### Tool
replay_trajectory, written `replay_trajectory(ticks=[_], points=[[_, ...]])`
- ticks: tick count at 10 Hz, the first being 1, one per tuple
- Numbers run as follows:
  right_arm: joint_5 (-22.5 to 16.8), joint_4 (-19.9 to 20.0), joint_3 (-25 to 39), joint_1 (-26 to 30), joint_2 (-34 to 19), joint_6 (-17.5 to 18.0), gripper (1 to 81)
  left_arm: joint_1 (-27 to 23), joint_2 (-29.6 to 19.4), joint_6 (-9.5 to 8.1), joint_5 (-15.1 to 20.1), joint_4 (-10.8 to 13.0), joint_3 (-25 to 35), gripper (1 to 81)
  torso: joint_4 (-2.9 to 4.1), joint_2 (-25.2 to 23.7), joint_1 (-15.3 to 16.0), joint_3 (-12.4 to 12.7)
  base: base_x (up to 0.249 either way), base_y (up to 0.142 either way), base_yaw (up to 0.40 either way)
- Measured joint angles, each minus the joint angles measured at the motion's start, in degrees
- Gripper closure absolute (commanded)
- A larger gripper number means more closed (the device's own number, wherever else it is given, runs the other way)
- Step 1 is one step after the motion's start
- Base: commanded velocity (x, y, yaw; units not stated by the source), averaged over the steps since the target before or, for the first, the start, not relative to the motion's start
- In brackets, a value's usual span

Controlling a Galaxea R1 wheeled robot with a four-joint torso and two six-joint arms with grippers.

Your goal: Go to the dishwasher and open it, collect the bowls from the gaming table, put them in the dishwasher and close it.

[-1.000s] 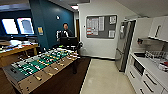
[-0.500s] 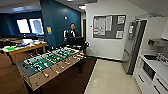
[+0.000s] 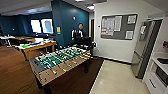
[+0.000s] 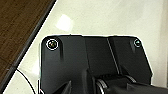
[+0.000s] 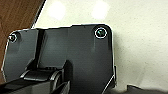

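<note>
The gaming table (image 3: 40, 46), long with a pale top and a yellow edge, stands at the left behind the foosball table (image 3: 60, 62). A bright green shape (image 3: 24, 45) lies on its top, perhaps one of the bowls, but it is too blurred to be sure. The dishwasher is out of view. Both wrist views look down past the robot's dark plate onto pale floor (image 4: 112, 17) and a strip of brown wood floor (image 5: 17, 12).
A person (image 3: 80, 32) stands with a control rig behind the foosball table. A steel fridge (image 3: 145, 50) and white cabinets (image 3: 155, 82) line the right side. A notice board (image 3: 118, 26) hangs on the white wall. Pale floor (image 3: 117, 80) lies ahead on the right.
The whole head picture has shifted right, so the camera has turned left. The foosball table sits further right and the yellow-edged table has come further into view.
</note>
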Motion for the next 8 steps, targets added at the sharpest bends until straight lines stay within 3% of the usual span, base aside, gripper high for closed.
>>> replay_trajectory(ticks=[8], points=[[0.11,-0.01,0.0,0.07,0.0,0.0,1.0,0.02,0.78,0.0,0.78,0.0,-1.01,1.0,0.0,0.0,-0.02,0.0,0.0,0.0,0.185]])
